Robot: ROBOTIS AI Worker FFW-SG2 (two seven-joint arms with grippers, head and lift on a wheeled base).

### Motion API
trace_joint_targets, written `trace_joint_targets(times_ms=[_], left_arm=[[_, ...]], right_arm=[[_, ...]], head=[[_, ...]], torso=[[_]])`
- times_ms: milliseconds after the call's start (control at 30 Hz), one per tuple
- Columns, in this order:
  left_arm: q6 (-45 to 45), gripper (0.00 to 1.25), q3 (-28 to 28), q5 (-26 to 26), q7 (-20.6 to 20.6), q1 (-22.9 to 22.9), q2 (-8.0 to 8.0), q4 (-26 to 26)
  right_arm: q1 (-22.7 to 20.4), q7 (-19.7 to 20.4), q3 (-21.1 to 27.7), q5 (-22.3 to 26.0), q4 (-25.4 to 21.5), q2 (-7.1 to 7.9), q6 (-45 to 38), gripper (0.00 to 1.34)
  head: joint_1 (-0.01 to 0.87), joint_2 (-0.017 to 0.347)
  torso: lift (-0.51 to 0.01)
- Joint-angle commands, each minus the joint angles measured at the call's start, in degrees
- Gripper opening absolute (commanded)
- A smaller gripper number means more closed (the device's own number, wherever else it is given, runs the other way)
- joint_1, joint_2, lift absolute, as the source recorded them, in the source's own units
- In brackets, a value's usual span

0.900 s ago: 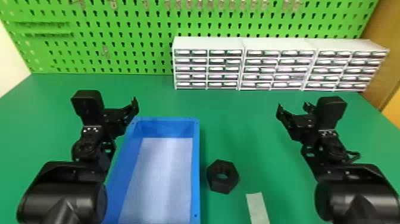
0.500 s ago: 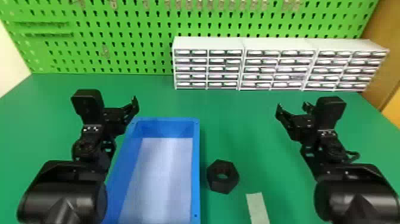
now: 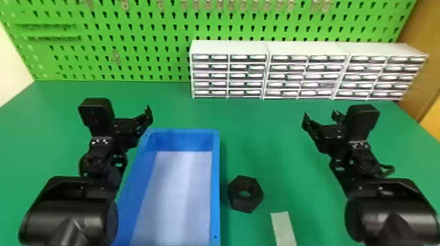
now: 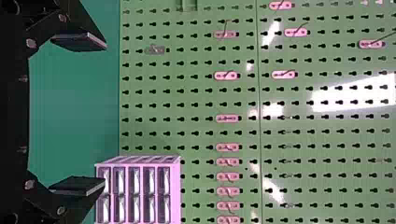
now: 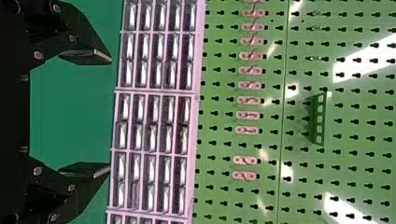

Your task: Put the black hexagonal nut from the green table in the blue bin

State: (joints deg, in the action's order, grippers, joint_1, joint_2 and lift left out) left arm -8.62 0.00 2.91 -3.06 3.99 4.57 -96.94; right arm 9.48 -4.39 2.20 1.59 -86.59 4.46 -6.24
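In the head view the black hexagonal nut (image 3: 245,194) lies flat on the green table (image 3: 262,131), just right of the blue bin (image 3: 215,183). The bin's pale floor is bare. My left gripper (image 3: 149,114) is held over the bin's far left corner, and its fingers stand wide apart in the left wrist view, where the left gripper (image 4: 105,114) holds nothing. Farther back and to the right of the nut is my right gripper (image 3: 320,116). Open as well, the right gripper (image 5: 111,114) has nothing between its fingers in the right wrist view.
White drawer cabinets (image 3: 229,73) line the table's back edge, before a green pegboard (image 3: 131,49) with hooks. A pale strip (image 3: 283,229) lies on the table near the front, right of the nut. A brown panel stands at the far right.
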Motion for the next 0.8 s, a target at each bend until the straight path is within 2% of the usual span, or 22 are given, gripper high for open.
trace_joint_targets(times_ms=[0, 133, 300, 600, 767], left_arm=[[0.0, 1.0, 0.0, -0.01, -0.02, -0.03, 0.0, 0.0], [0.0, 1.0, 0.08, -0.01, -0.02, 0.05, 0.0, 0.0], [0.0, 1.0, 0.08, -0.01, 0.07, -0.03, 0.0, 0.0], [0.0, 1.0, 0.08, -0.01, 0.07, 0.05, 0.0, 0.0], [0.0, 1.0, 0.17, -0.01, -0.02, 0.05, 0.0, 0.0]], right_arm=[[0.01, 0.0, -0.01, 0.08, -0.16, 0.11, -0.35, 0.88], [0.1, 0.0, -0.18, 0.17, -1.13, 0.28, -2.37, 0.88], [0.62, 0.0, -1.24, -0.09, -4.29, 0.99, -8.96, 0.88], [4.49, -0.26, -5.54, -0.71, -11.68, 2.57, -28.21, 0.88], [8.27, -4.04, -7.65, -0.53, -13.52, 3.1, -39.11, 0.88]], head=[[0.686, 0.051], [0.686, 0.051], [0.686, 0.051], [0.686, 0.051], [0.686, 0.051]], torso=[[-0.096], [-0.096], [-0.096], [-0.096], [-0.096]])
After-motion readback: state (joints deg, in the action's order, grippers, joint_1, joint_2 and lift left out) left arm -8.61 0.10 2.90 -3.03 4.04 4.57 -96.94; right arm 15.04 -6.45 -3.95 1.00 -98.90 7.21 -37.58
